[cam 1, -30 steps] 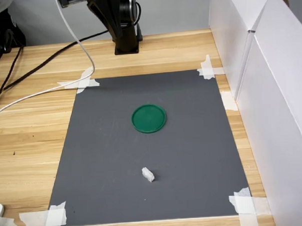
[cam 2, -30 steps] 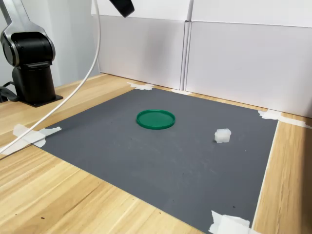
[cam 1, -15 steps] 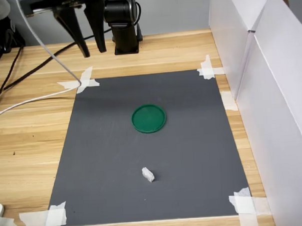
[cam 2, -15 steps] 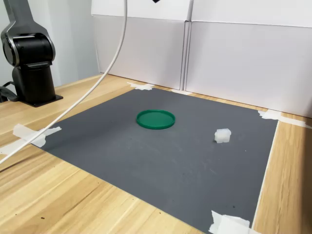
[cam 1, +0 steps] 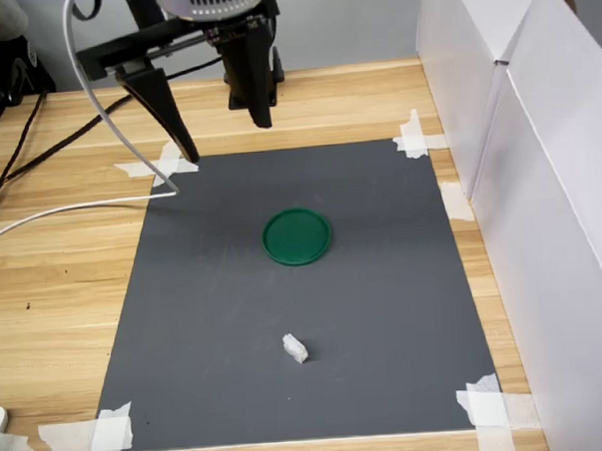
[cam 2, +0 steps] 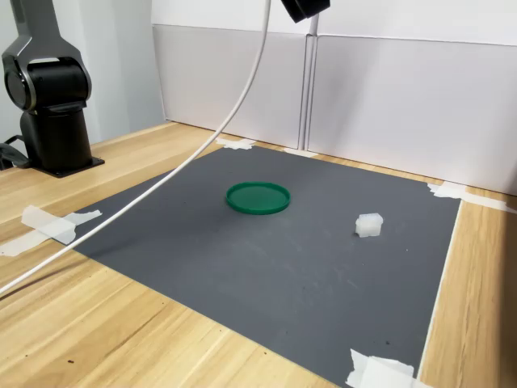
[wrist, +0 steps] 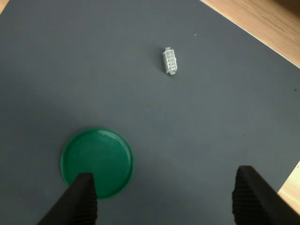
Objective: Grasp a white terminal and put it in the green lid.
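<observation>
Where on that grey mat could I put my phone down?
Most of the mat is bare: either side of the lid and terminal. Its far edge is crowded, with the open tool and cable overhead.

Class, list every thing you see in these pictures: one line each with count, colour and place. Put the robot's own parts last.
green lid: one, dark green, mid mat
white terminal: one, white, on the mat, apart from the lid
mat: one, dark grey, on the table
tape strips: four corners, white, holding the mat
table: one, light wood
panels: white, along the table edge
cable: one, white, hanging from the arm
arm base: one, black, table's far edge
tool: one, black, open, above the mat's far edge
</observation>
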